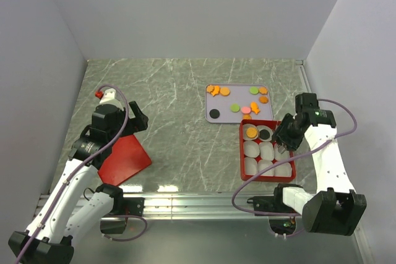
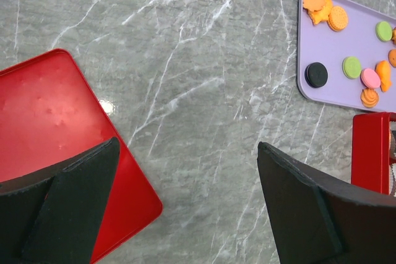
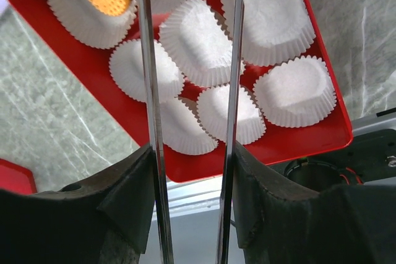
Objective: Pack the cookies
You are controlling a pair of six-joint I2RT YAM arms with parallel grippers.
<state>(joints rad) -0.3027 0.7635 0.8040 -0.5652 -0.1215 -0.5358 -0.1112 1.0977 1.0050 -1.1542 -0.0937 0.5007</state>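
While right gripper (image 1: pixel 286 142) hangs over red box (image 1: pixel 245 171), jaws apart, gripping nothing I can see, two cups (image 3: pixel 201 41) already hold cookies (image 1: pixel 238 102); rest lie on lilac tray (image 1: pixel 210 115), far of box. Left gripper (image 2: pixel 185 208) idle, spread, beside lid (image 2: pixel 49 115). My next pick: swing to tray, straddle one disc squarely, pinch by edges, lower into empty cup without crushing paper.

Hidden and cut-off parts

The red lid (image 2: pixel 55 146) ran off the left wrist view's left edge, part of it behind a black finger (image 2: pixel 62 214); the red box (image 3: pixel 185 115) lost its far end at the right wrist view's top; tweezer tips went unseen; the right gripper (image 1: pixel 286 137) covered one cup.
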